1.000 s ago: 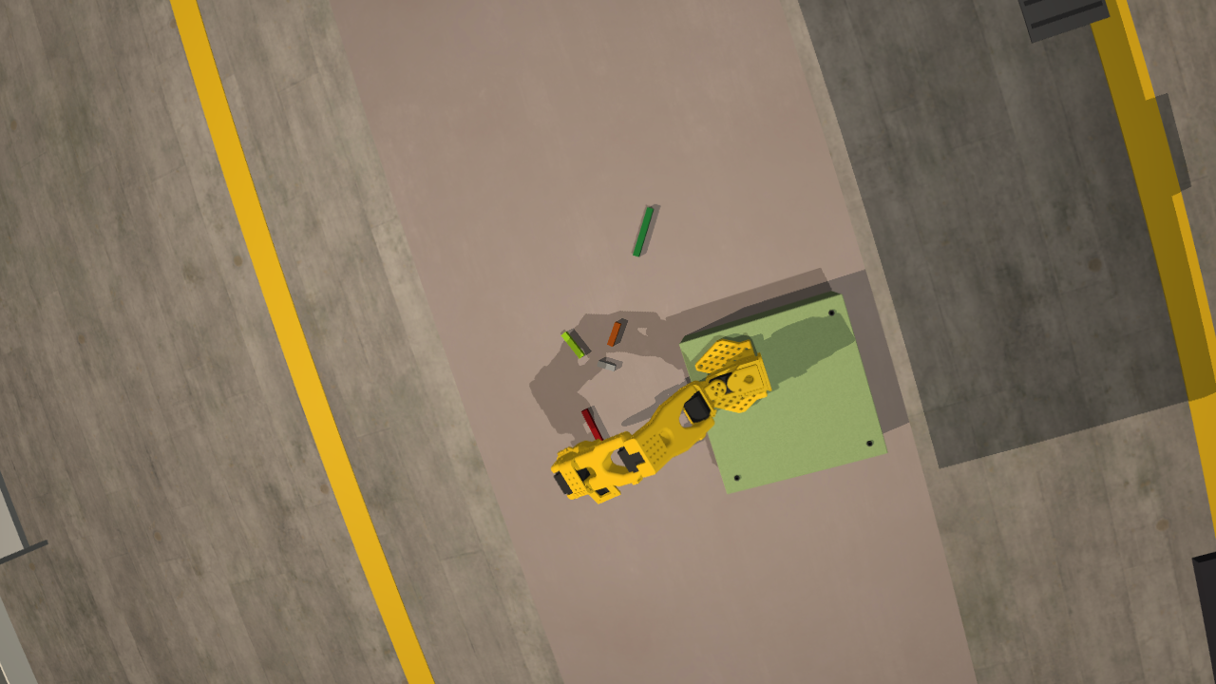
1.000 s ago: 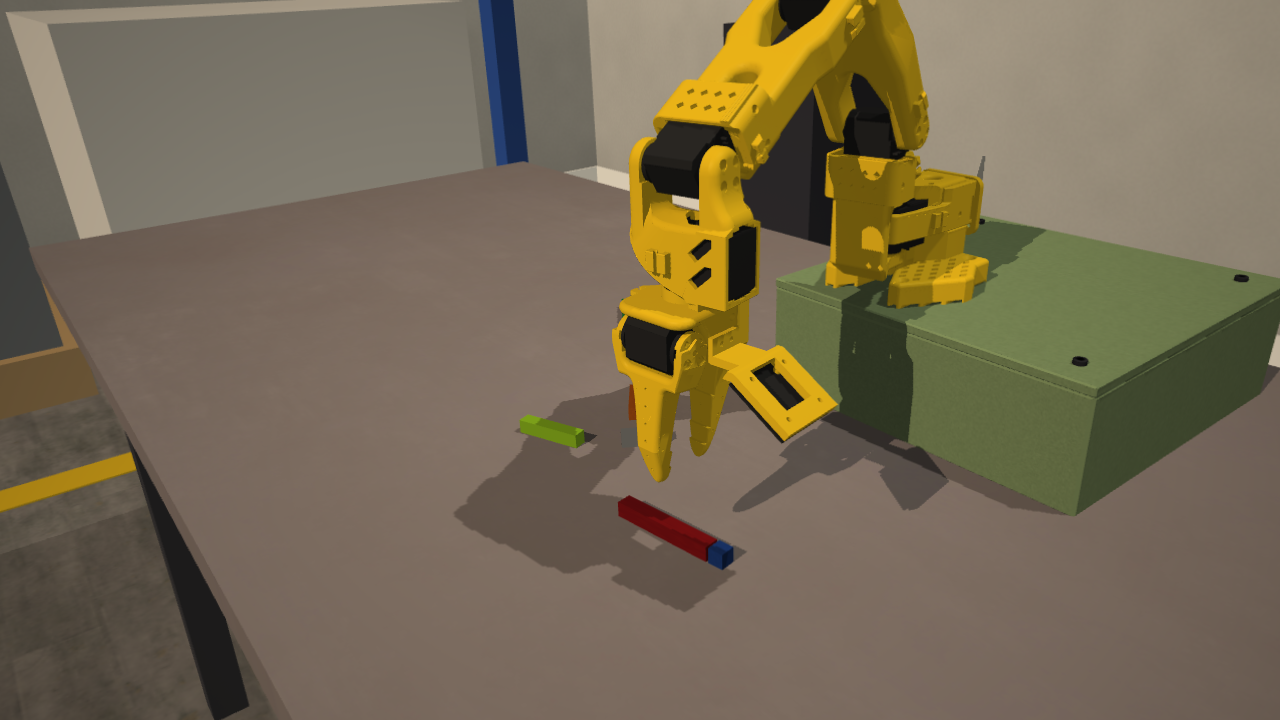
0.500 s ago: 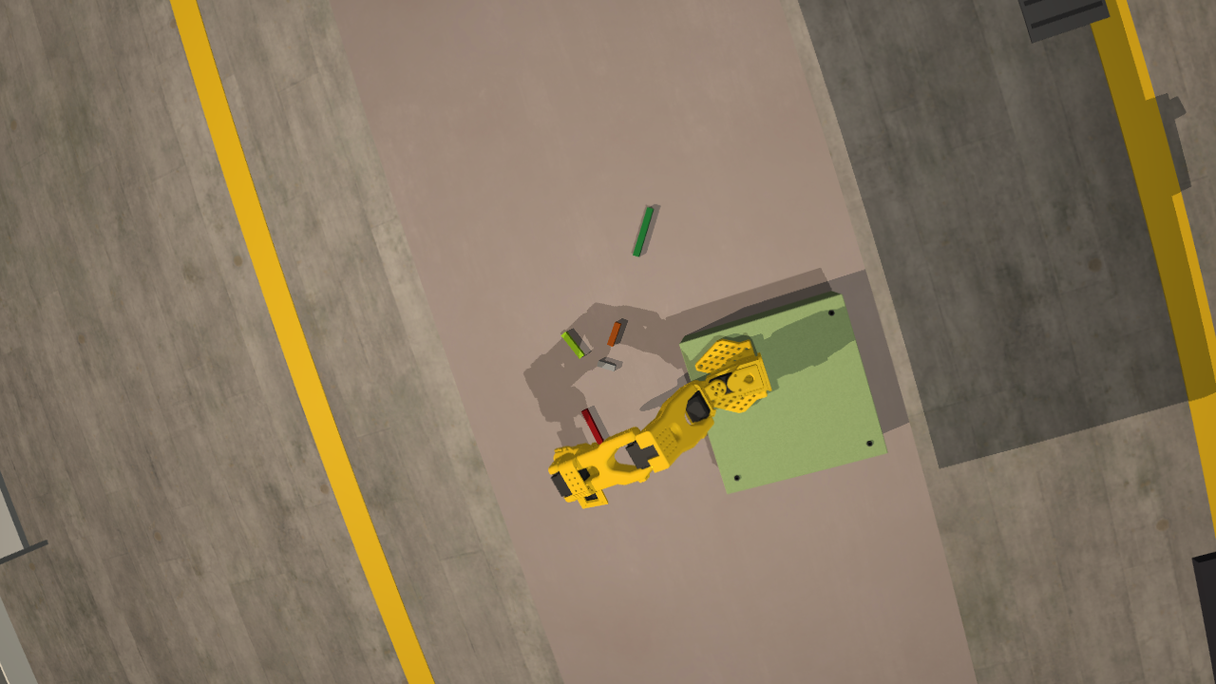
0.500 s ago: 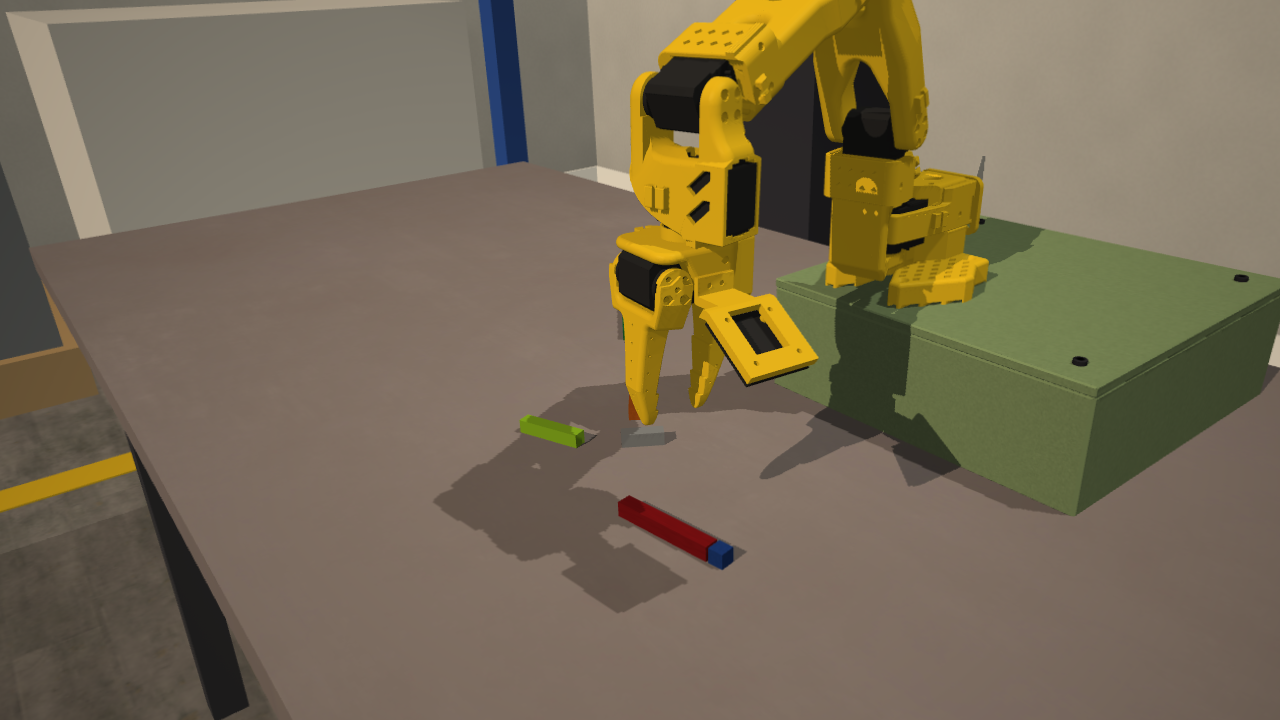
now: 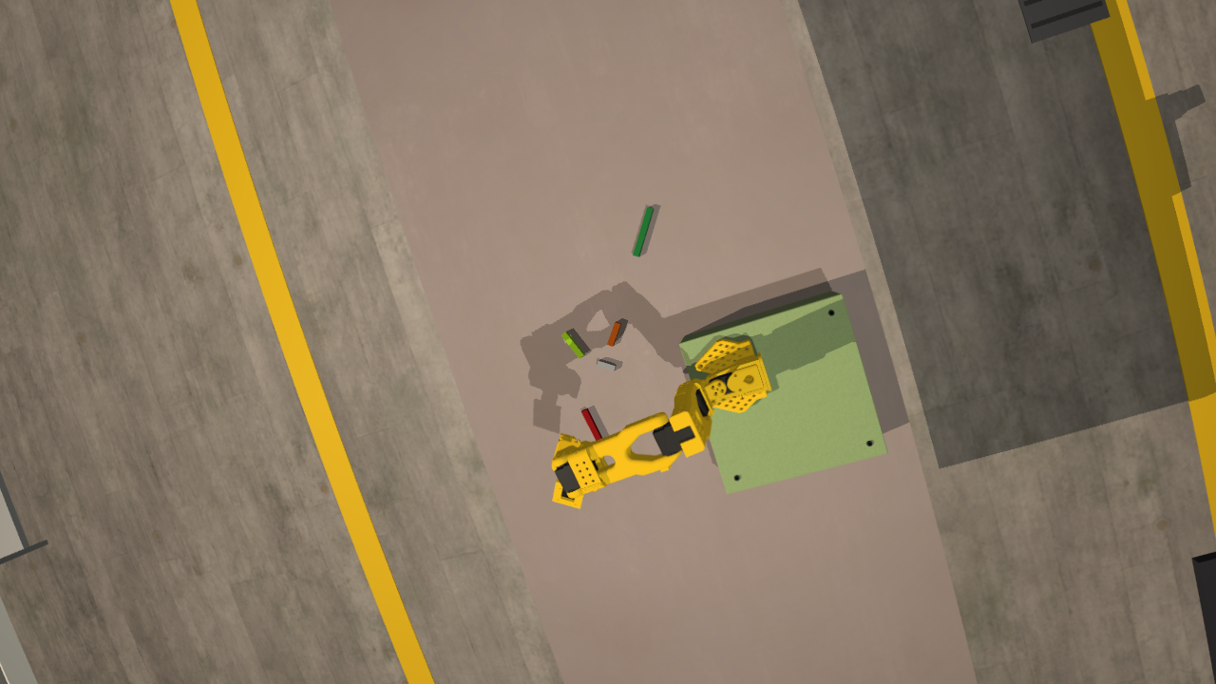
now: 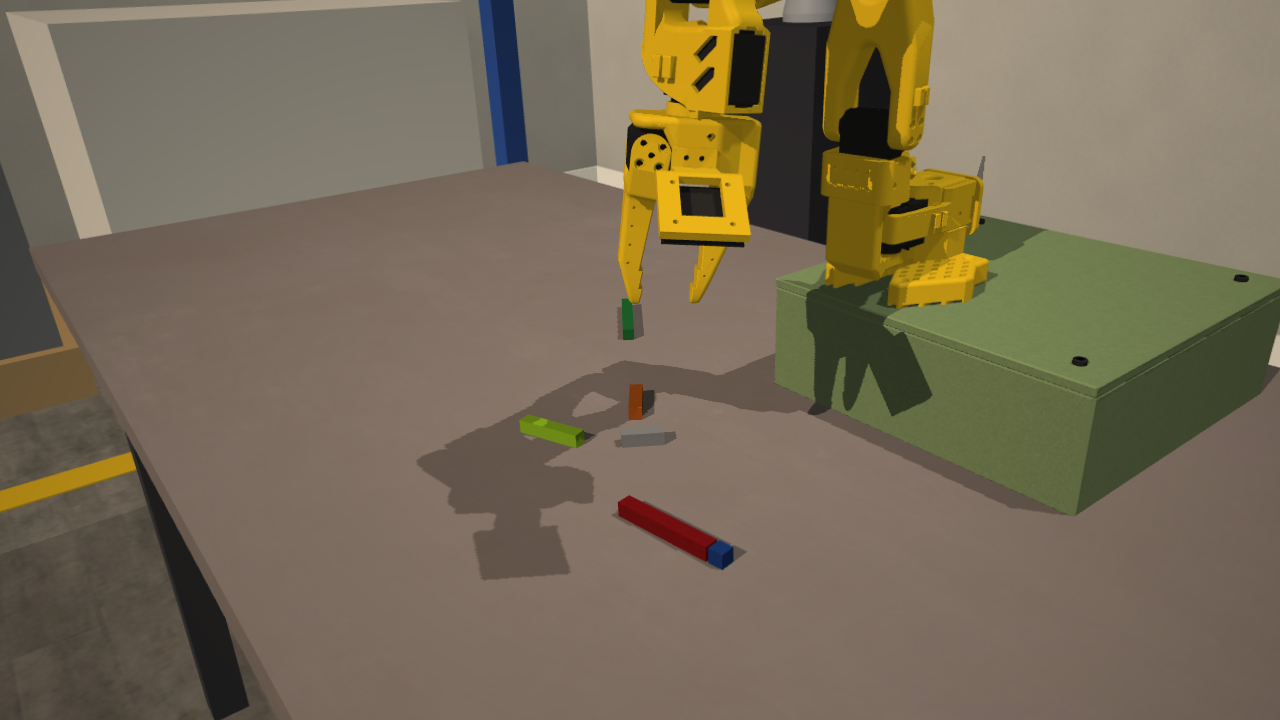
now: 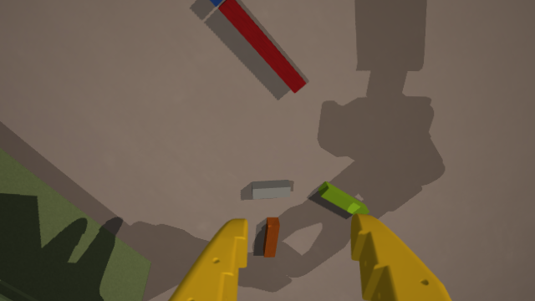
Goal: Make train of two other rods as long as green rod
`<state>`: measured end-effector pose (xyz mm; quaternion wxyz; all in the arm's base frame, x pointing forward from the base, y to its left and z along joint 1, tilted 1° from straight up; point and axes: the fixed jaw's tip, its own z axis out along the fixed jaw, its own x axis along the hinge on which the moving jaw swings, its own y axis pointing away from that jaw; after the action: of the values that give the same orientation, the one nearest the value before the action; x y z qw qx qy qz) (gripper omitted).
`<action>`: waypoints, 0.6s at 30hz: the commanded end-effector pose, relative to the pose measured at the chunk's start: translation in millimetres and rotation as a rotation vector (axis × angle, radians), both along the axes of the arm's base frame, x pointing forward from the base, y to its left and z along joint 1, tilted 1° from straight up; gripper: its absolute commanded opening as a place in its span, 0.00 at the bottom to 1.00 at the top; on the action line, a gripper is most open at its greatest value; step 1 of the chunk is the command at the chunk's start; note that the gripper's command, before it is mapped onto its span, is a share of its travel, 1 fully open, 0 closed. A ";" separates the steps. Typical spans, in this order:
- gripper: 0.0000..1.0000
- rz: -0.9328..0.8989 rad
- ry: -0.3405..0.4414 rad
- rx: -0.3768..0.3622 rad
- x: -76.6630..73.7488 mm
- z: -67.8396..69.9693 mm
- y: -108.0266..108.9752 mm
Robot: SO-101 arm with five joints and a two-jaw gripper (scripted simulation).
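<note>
Landmark: second-shortest rod [image 5: 606, 364] [image 6: 642, 437] [image 7: 271, 190], on the table [image 5: 476, 170] [image 6: 358, 313] [image 7: 146, 125]. From it, by my sides: fourth-longest rod [image 5: 614, 332] [image 6: 635, 402] [image 7: 272, 237] just right; third-longest rod [image 5: 573, 344] [image 6: 551, 431] [image 7: 340, 197] ahead-right; longest rod [image 5: 643, 231] [image 6: 627, 319] well right; second-longest rod [image 5: 591, 423] [image 6: 666, 528] [image 7: 263, 46] left, shortest rod [image 6: 720, 554] [image 7: 216, 2] at its far end, end to end. Behind: box [image 5: 807, 399] [image 6: 930, 429] [image 7: 125, 267], my base on top.

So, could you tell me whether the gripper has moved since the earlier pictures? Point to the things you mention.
Yes: in the exterior view the gripper [image 6: 664, 300] [image 7: 300, 217] has risen, its fingertips now well above the grey rod [image 6: 642, 437] [image 5: 606, 364] [image 7: 272, 190].
</note>
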<state>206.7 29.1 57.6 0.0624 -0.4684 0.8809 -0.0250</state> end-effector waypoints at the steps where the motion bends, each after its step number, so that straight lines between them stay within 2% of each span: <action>1: 0.17 -0.163 -0.035 0.025 -8.7 16.4 -6.6; 4: 0.17 -0.274 -0.054 0.044 -14.6 25.7 -10.0; 6: 0.17 -0.274 -0.054 0.044 -14.6 25.7 -10.0; 8: 0.17 -0.376 -0.072 0.062 -20.6 33.6 -13.0; 18: 0.17 -0.732 -0.135 0.138 -44.3 55.7 -22.6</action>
<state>172.4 10.9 106.0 0.1251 -0.1770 0.9760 -0.0205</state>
